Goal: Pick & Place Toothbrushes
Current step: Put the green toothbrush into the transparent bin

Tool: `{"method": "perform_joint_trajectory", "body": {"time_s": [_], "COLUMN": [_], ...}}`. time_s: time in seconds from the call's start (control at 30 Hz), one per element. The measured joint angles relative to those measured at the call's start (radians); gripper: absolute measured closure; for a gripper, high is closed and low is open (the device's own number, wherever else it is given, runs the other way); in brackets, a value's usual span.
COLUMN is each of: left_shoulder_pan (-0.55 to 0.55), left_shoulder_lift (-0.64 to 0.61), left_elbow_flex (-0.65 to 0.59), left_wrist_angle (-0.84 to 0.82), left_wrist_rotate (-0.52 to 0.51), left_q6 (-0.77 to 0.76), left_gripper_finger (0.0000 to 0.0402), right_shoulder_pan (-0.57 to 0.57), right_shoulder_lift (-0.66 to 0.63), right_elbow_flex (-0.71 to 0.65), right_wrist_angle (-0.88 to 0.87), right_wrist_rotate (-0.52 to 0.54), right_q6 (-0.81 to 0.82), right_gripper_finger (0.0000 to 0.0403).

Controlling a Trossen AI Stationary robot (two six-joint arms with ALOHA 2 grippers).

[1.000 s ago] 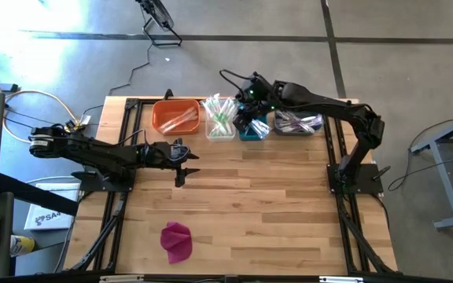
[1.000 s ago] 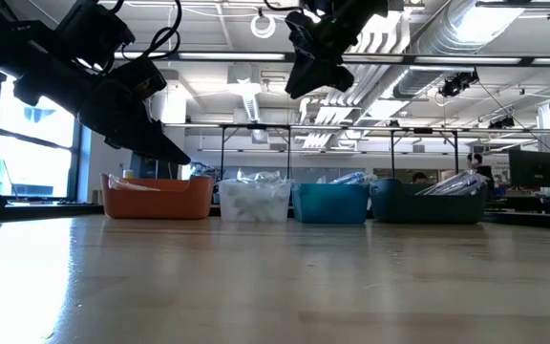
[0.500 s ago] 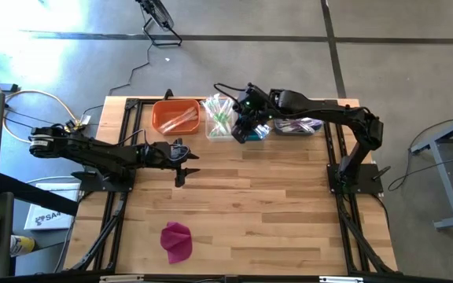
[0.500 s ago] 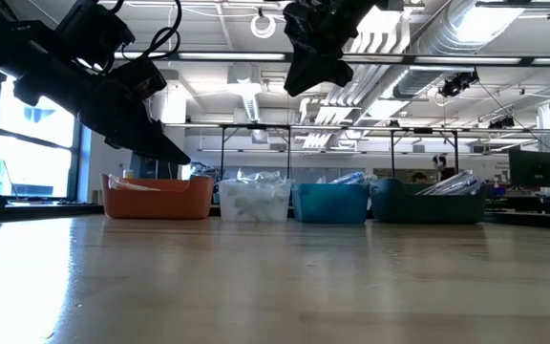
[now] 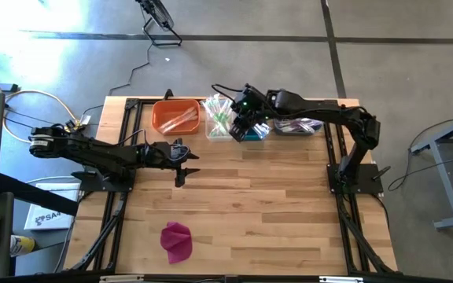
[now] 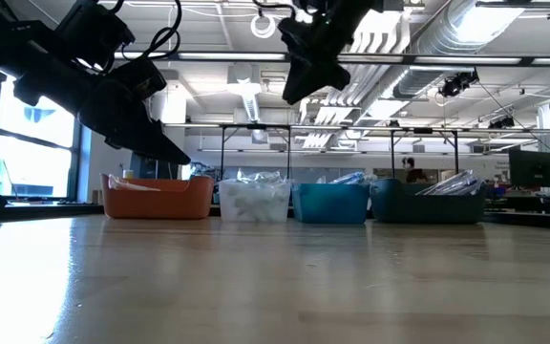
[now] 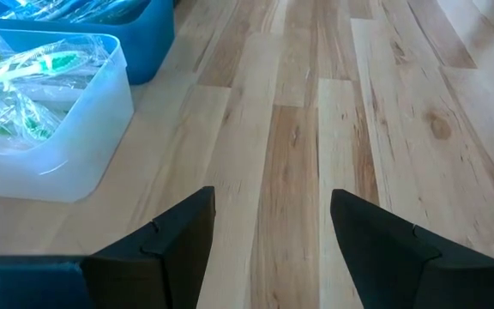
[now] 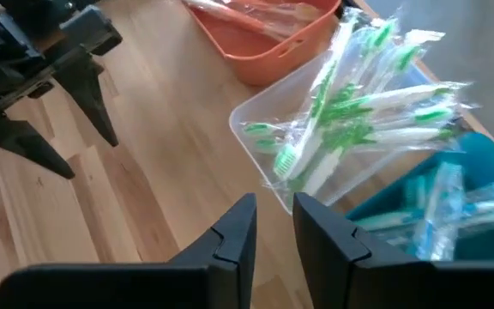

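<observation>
The toothbrushes lie in four bins along the table's far edge. There are pink ones in the orange bin [image 5: 175,116], green ones [image 8: 350,112] in the clear bin [image 5: 219,118], blue ones in the teal bin [image 5: 255,132], and more in the dark bin [image 5: 297,124]. My right gripper [image 5: 238,128] hangs high over the gap between the clear and teal bins [image 8: 274,206]. Its fingers stand a narrow gap apart with nothing showing between them. My left gripper [image 5: 181,161] waits open over bare wood left of centre [image 7: 273,232].
A magenta cloth lump [image 5: 177,241] lies near the table's front edge, left of centre. Bare wood [image 5: 274,196] spans the middle and right of the table. Black frame rails run along both sides.
My right gripper has moved a little toward the table's front edge and sunk slightly over the gap between the clear and teal bins, staying high above them.
</observation>
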Motion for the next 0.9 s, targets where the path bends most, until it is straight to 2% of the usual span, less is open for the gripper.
{"method": "perform_joint_trajectory", "body": {"time_s": [0.23,0.37,0.57,0.73,0.9], "left_shoulder_pan": [0.0,0.0,0.0,0.0,0.0], "left_shoulder_lift": [0.0,0.0,0.0,0.0,0.0], "left_elbow_flex": [0.0,0.0,0.0,0.0,0.0], "left_wrist_angle": [0.007,0.007,0.012,0.015,0.018], "left_wrist_rotate": [0.0,0.0,-0.006,-0.012,-0.013], "left_q6": [0.0,0.0,0.0,0.0,0.0], "left_gripper_finger": [0.0174,0.0174,0.0174,0.0174,0.0174], "right_shoulder_pan": [0.002,0.001,-0.02,-0.019,-0.026], "right_shoulder_lift": [0.099,0.154,0.228,0.278,0.293], "right_elbow_flex": [0.0,0.0,0.0,-0.002,-0.001], "right_wrist_angle": [0.065,0.15,0.257,0.272,0.303], "right_wrist_rotate": [-0.077,-0.069,-0.124,-0.051,-0.065], "right_q6": [-0.071,-0.107,-0.124,-0.15,-0.154], "right_gripper_finger": [0.0395,0.04,0.0401,0.0401,0.0401]}}
